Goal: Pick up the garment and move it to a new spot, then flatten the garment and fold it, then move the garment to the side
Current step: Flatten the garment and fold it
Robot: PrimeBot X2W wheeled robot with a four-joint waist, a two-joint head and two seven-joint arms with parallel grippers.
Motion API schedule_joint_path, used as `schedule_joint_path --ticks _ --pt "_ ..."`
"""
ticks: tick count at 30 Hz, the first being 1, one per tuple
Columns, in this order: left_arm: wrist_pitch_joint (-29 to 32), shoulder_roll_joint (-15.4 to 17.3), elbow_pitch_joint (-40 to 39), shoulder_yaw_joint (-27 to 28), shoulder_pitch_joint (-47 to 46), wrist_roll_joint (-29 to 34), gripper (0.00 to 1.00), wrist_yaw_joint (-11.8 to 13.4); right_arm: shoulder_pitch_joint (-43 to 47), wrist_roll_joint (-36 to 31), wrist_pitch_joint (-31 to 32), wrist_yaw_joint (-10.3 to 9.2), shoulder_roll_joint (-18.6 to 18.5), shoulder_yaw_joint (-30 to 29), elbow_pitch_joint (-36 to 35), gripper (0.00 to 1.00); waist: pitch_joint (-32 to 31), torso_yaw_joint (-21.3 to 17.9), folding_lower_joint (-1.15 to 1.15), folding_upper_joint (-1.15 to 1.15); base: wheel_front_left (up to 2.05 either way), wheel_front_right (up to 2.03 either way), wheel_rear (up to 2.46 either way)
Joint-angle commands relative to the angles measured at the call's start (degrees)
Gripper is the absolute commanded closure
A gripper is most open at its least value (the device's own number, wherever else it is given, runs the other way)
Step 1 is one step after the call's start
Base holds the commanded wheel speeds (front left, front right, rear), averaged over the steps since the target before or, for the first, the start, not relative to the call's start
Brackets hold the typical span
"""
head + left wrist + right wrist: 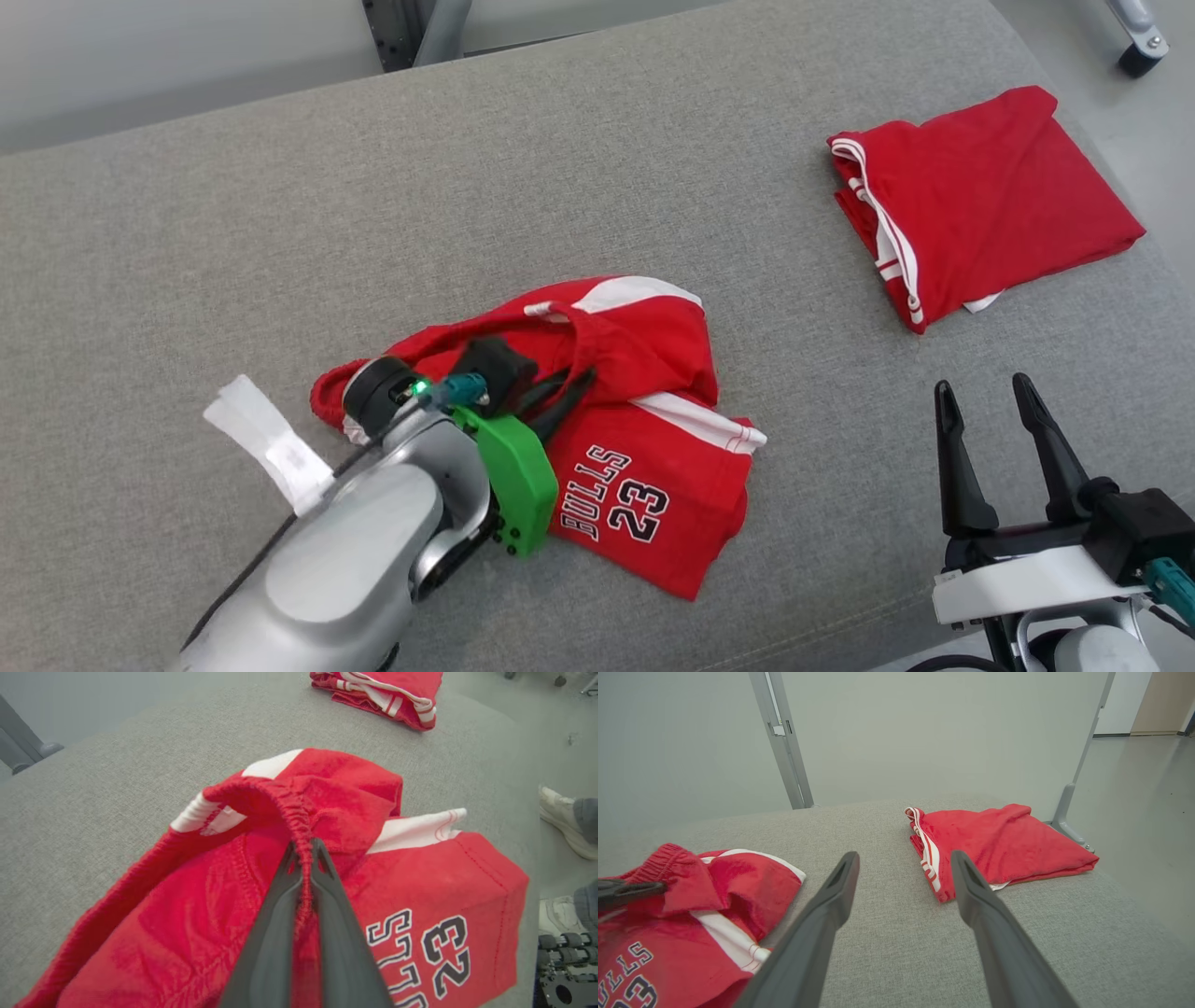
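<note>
Red shorts [644, 448] lay crumpled toward six o'clock on the grey worktop [280, 233], elastic waistband [299, 812] pinched in the left tool [306, 856], so a slow, straight lift would likely hold that thin bite best, while the right tool [994, 392] hung spread at four o'clock.

Red basketball shorts [653, 467] with white side stripes and dark "BULLS 23" lettering lie crumpled at the near left-centre of the grey fabric surface [560, 168]. One printed leg lies flat on the near side, while the gathered elastic waistband stands raised, pinched in the left gripper [306, 851].
</note>
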Motion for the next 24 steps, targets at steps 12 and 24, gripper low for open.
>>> schedule_joint_path --ticks 12,24 --pt "4.15 2.28 11.27 16.62 -12.87 -14.56 1.00 9.93 -2.81 1.30 -0.24 -0.09 -0.05 2.71 0.17 0.00 3.01 -2.85 0.00 0.00 0.00 0.00 0.00" --pt "2.43 4.43 24.91 17.22 -14.25 -14.72 0.00 9.06 -2.72 0.34 -0.24 -0.09 -0.04 2.65 0.45 0.00 4.26 -2.75 0.00 0.00 0.00 0.00 0.00"
